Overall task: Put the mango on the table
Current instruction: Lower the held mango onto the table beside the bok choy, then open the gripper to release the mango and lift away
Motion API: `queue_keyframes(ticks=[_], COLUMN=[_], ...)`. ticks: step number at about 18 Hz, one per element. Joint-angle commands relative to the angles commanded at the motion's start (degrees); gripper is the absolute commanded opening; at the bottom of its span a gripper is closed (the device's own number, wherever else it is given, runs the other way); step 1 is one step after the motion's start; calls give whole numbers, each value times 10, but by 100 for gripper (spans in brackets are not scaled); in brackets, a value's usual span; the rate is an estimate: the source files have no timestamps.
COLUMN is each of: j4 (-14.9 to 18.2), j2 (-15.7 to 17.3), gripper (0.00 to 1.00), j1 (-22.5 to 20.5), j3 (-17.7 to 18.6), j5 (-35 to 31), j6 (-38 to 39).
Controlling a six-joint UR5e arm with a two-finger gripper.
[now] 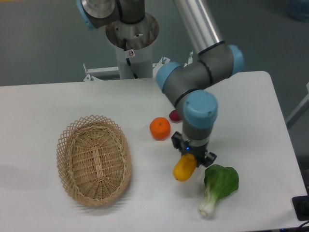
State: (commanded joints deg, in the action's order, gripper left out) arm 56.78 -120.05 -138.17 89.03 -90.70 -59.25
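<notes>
White table [58, 101] fills the view beneath a grey floor. Above its middle-right, the gripper [191, 155] has its fingers closed around the upper end of the mango [184, 167], which tilts down to the left; whether it touches the surface cannot be told. Just right lies a green leafy vegetable [219, 186]. An orange [160, 128] sits nearby, and the arm hides most of a purple tuber [173, 115]. A wicker basket [93, 160] lies at left.
</notes>
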Motion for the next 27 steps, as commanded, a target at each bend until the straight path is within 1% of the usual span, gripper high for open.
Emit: queue_keyframes(ticks=[1,3,4,6,10,14,18,19,20,22,27], j4=[-3,-21,-24,-24,-25,-25,-25,-25,-25,-25,-25], j2=[-4,-11,-13,-18,-23,-26,-26,-26,-26,-26,-12], gripper=[27,27,28,35,43,64,77,86,92,100,100], j1=[4,9,10,12,16,16,16,16,15,13,-13], j3=[0,0,1,1,1,-1,-3,-4,-4,-4,-5], j5=[4,34,46,54,53,52,51,51,50,49,49], j6=[8,25,34,41,47,46,45,44,44,44,40])
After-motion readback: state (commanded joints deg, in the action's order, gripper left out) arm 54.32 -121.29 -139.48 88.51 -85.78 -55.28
